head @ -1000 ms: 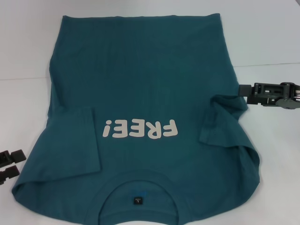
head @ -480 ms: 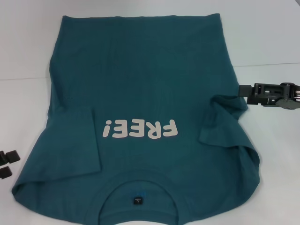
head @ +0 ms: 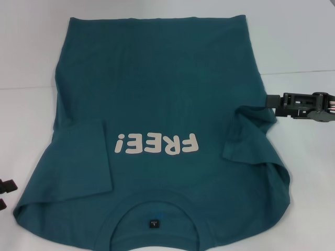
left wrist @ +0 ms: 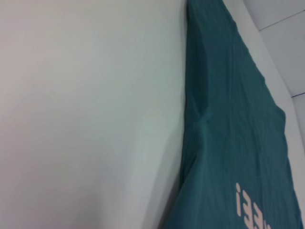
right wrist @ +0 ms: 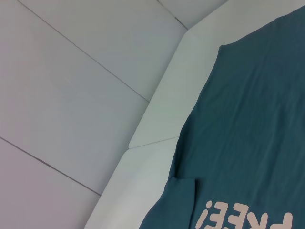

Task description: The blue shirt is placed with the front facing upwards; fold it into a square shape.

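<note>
Right gripper held well above the table near folded right sleeve edge of shirt, grip cannot be told, left gripper beside shirt's left edge, apart, shirt flat on white table, lettering up

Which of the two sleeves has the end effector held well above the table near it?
The sleeve on the robot's right: the right end effector is held well above the table near its edge. The other folded sleeve has nothing touching it.
</note>
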Controlling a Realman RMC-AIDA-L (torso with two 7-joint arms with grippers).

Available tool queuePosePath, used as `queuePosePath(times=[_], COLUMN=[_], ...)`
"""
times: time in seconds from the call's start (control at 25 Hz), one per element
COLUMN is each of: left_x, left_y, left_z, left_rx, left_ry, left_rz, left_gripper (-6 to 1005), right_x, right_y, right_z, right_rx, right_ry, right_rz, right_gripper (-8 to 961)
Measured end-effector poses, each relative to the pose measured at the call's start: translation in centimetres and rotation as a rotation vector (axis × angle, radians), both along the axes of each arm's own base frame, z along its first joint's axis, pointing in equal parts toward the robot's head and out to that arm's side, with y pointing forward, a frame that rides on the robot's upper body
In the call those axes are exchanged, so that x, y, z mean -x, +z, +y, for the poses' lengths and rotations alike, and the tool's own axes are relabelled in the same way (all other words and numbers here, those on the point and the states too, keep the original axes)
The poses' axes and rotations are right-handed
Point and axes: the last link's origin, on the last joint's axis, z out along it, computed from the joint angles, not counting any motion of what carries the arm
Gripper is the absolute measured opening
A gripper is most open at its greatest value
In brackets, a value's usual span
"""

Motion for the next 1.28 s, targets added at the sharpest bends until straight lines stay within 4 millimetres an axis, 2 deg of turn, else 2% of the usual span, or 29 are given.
queuePosePath(times=[0.56,1.04,1.28], left_x=[0.3,-0.2,-1.1], left_y=[-1.7,-2.8,-3.4], left_z=[1.5,1.4,1.4], left_rx=[0.017,0.072,0.118], left_ry=[-0.041,-0.064,-0.104], left_rz=[0.112,0.118,0.088], left_gripper=[655,649,646], right_x=[-0.1,-0.1,-0.1], right_y=[0.0,0.1,0.1], right_z=[0.0,0.0,-0.1], right_rx=[-0.002,-0.003,-0.001], right_ry=[-0.004,-0.005,-0.004], right_rz=[-0.002,-0.002,-0.001], right_gripper=[941,939,940])
